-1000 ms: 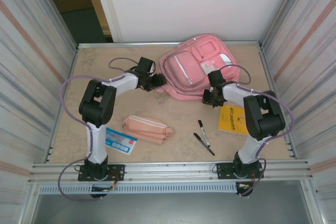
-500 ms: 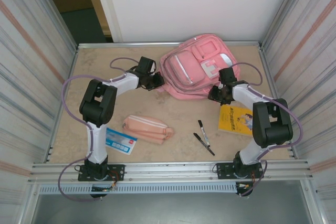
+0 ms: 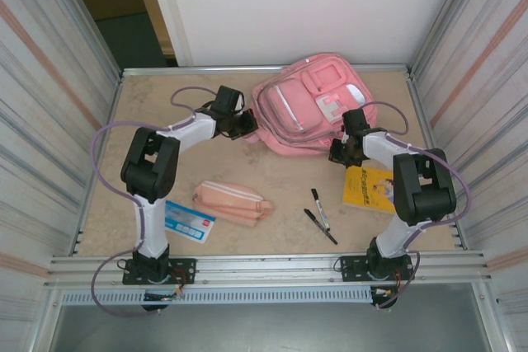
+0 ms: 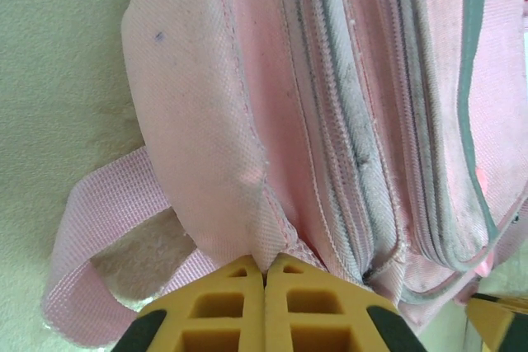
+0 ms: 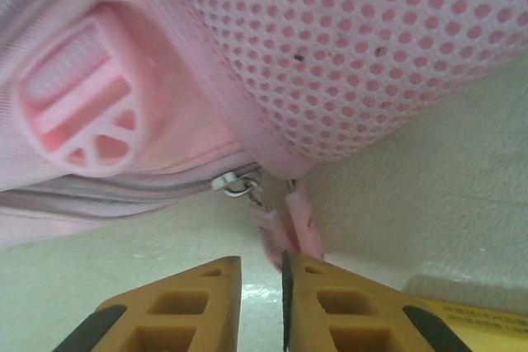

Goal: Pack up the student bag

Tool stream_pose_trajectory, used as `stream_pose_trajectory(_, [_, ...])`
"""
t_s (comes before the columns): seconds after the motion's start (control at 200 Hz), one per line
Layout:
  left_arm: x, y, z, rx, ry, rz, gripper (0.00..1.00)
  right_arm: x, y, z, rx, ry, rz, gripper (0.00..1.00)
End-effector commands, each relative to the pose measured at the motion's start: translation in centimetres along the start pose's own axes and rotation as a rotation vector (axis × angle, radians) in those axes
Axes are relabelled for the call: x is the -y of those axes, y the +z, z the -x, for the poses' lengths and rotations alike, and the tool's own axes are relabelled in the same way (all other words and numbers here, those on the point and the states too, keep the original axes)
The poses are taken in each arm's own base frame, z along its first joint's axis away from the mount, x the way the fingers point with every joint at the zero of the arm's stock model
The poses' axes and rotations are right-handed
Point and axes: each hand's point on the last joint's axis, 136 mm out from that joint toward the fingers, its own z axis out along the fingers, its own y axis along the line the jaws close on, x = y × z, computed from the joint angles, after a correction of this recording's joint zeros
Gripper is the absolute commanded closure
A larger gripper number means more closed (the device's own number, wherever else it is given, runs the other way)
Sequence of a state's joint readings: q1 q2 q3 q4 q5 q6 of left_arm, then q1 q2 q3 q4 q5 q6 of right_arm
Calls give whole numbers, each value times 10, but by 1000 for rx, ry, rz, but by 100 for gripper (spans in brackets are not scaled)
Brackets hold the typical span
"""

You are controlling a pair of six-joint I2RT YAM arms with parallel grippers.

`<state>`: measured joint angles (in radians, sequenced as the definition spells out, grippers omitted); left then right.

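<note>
The bag (image 3: 309, 105) lies flat at the table's twelve o'clock. The left gripper (image 4: 265, 274) is pinched tight on fabric at its nine-o'clock side. The right gripper (image 5: 261, 274), jaws a slit apart and seemingly empty, has the zip pull (image 5: 290, 224) just ahead at twelve.

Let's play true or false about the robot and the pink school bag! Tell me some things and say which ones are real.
1. The left gripper is pinching the fabric of the student bag. True.
2. The yellow booklet is inside the bag. False: it lies on the table next to the right arm.
3. Two black markers lie on the table. True.
4. The pencil pouch is blue. False: it is pink; the blue thing beside it is a card.
5. The right gripper is right by a pink zipper pull on the bag. True.
</note>
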<state>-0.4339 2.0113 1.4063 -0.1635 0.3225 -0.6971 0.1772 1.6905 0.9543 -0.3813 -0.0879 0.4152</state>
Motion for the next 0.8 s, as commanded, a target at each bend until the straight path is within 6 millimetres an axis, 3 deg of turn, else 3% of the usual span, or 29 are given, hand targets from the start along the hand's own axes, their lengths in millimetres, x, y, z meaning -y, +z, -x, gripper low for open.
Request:
stream_pose_trajectory(0.0, [28,-30,6,36,31,-69,100,7,7,1,-11,-21,-49,74])
stream_pose_trajectory(0.331, [45,-38,2,17,45,-123,100,1,13,2,-13,-26,-22,72])
stream_pose_trajectory(0.496, [46,-39,-4,7,43,-130,100,0,13,6,-11,-26,-21,83])
stream_pose_trajectory(0.606, [43,-40,-5,5,42,-119,100,0,9,5,-9,-33,-21,100])
stream_pose_trajectory(0.792, [34,-33,-9,-1,36,-96,100,-13,0,-6,-47,-147,-12,100])
